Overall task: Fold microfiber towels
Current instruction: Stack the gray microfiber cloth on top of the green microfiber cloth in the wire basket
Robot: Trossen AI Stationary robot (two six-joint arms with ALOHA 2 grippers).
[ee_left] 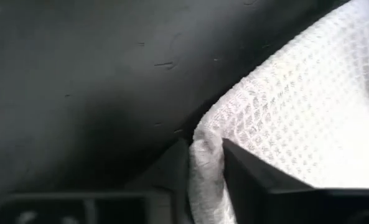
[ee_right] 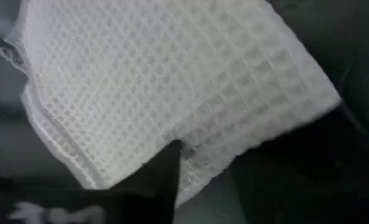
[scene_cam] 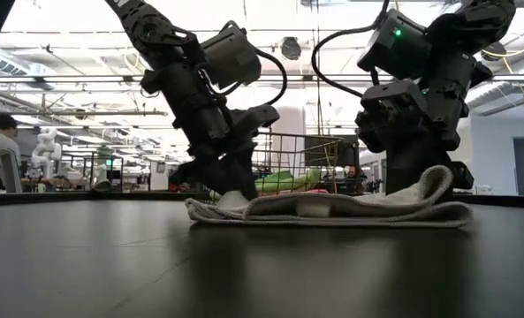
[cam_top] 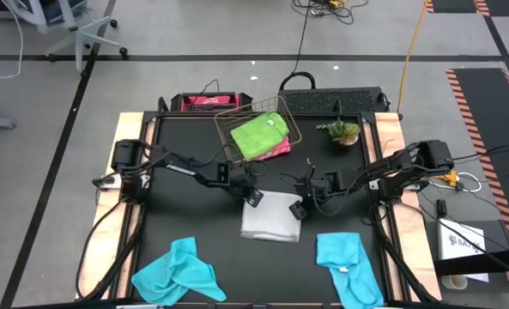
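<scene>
While both my grippers sit at the far edge of the light grey waffle-weave microfiber towel [cam_top: 271, 218], which lies mid-tabletop a little toward the near edge, the step in hand reads as taking its two far corners for a fold. My left gripper [ee_left: 206, 165] has its dark fingers pinched on the towel's far left corner; a ridge of cloth stands up between them. My right gripper [ee_right: 200, 165] straddles the far right corner edge, one finger over the weave, but I cannot tell whether it has closed on the cloth.

Low view: the towel already lies in layers, its right end curled up off the black tabletop [cam_top: 185, 215].

Notes for doing it well:
- Confirm both pinches hold all the layers at each corner, not only the top ply, before lifting.
- Lift both corners evenly, so the edge stays straight and taut between the grippers.
- Carry the edge toward the near side and lay it flush on the opposite edge; release only once the cloth rests flat.

Elsewhere: lime green towel [cam_top: 259, 135] over a pink one [cam_top: 280, 151] in the copper wire basket [cam_top: 228, 121] at the far edge; two turquoise towels, near left [cam_top: 178, 271] and near right [cam_top: 348, 264].
</scene>
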